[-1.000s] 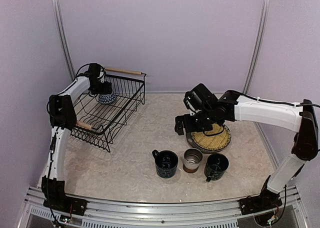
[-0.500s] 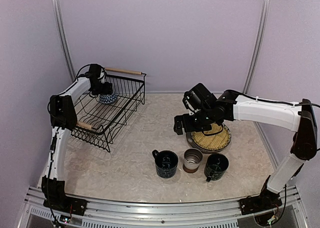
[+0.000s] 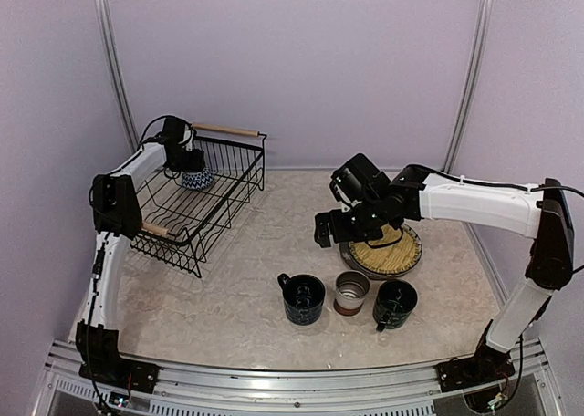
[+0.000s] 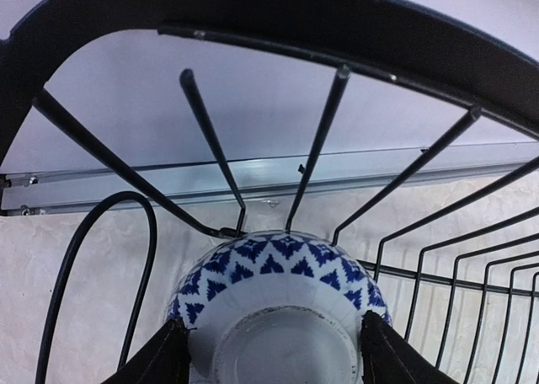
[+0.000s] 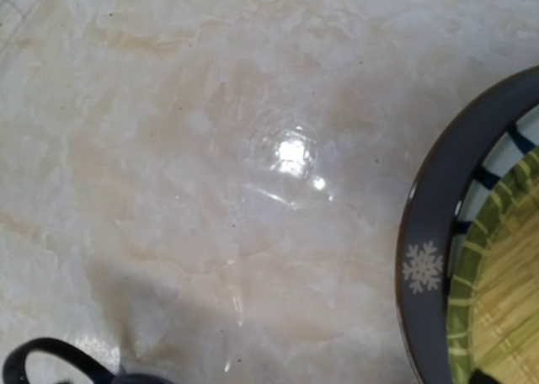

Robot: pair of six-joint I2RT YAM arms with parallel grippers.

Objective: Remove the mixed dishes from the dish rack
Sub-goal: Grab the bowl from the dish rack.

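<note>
The dish rack (image 3: 187, 220), a black wire basket with wooden handles, stands at the left. Inside it a blue-and-white patterned bowl (image 3: 195, 180) lies upside down. My left gripper (image 3: 190, 163) is over it, and in the left wrist view its fingertips (image 4: 173, 354) press on both sides of the bowl (image 4: 282, 266). The plates (image 3: 388, 249) are stacked on the table with the straw one on top. My right gripper (image 3: 324, 231) hovers just left of them, open and empty. The dark grey plate's rim (image 5: 425, 249) shows in the right wrist view.
A dark blue mug (image 3: 303, 298), a grey brown-based cup (image 3: 351, 291) and a dark green mug (image 3: 395, 304) stand in a row near the front, below the plates. The rack's wires (image 4: 320, 140) rise close around the left gripper.
My right gripper has drifted a little to the left, away from the plate stack. The left gripper and the bowl have barely moved.
</note>
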